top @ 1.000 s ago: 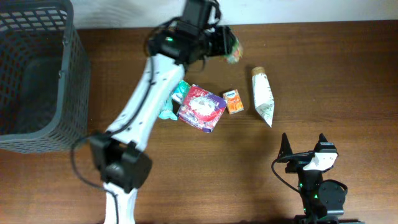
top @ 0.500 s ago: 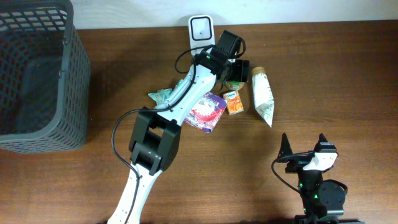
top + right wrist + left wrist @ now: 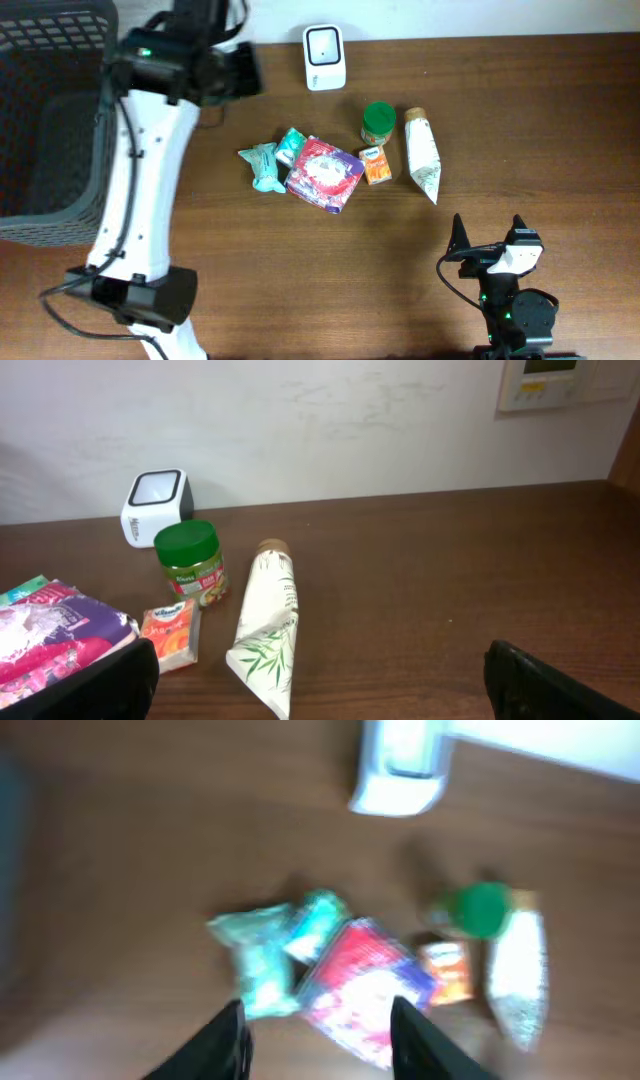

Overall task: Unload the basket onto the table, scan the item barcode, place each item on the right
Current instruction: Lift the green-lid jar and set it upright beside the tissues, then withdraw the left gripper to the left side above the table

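The white barcode scanner [image 3: 324, 44] stands at the table's back edge. The items lie in a cluster in front of it: a green-lidded jar [image 3: 377, 122], a white pouch [image 3: 422, 153], a small orange box [image 3: 376, 164], a pink packet [image 3: 325, 173] and teal packets [image 3: 262, 165]. My left gripper [image 3: 245, 72] hangs high at the back left, well away from them. In the blurred left wrist view it [image 3: 318, 1040] is open and empty above the pink packet [image 3: 365, 985]. My right gripper [image 3: 487, 235] rests open at the front right, its fingers [image 3: 90, 685] wide apart, facing the jar [image 3: 192, 560] and pouch [image 3: 268, 625].
A dark grey mesh basket [image 3: 50, 120] stands at the far left, beside the left arm. The bare wooden table [image 3: 540, 120] stretches to the right of the pouch. A white wall rises behind the scanner [image 3: 155, 505].
The left gripper carried the jar from near the scanner, set it down beside the pouch, let go and swung far to the back left. The right arm has not moved.
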{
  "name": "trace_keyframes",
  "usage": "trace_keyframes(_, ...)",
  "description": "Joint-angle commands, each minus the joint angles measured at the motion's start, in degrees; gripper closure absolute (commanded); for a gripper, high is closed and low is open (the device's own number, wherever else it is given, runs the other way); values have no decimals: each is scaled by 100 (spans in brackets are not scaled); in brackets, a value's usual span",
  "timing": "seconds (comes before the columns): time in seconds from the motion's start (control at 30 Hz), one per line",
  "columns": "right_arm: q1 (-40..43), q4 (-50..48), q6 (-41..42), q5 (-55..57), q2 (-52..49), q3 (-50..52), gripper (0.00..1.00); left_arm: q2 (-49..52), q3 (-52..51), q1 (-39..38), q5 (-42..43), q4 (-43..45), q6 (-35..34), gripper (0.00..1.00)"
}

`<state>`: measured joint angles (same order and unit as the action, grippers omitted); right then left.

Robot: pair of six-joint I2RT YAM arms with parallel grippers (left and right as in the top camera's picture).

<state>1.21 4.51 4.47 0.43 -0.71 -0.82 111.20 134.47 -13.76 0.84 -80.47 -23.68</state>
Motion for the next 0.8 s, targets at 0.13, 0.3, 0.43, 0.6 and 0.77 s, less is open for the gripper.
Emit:
trace_keyframes(0.13,31,15,2,46,35,50,1,-63,-85,1038,-2015,-1626,358,81)
trace_keyframes(0.3,31,15,2,46,35,50,1,-61,-555,1510,-2015,-1626,369,92)
trace_keyframes(0.43,31,15,2,46,35,50,1,-59,-892,1840,-2017,-1613,367,100)
trace_keyframes(0.6,31,15,2,46,35,50,1,-59,-894,2243,-2017,-1626,369,100)
trace_keyframes(0.77,31,15,2,46,35,50,1,-61,-892,2319,-1961,-1624,407,94)
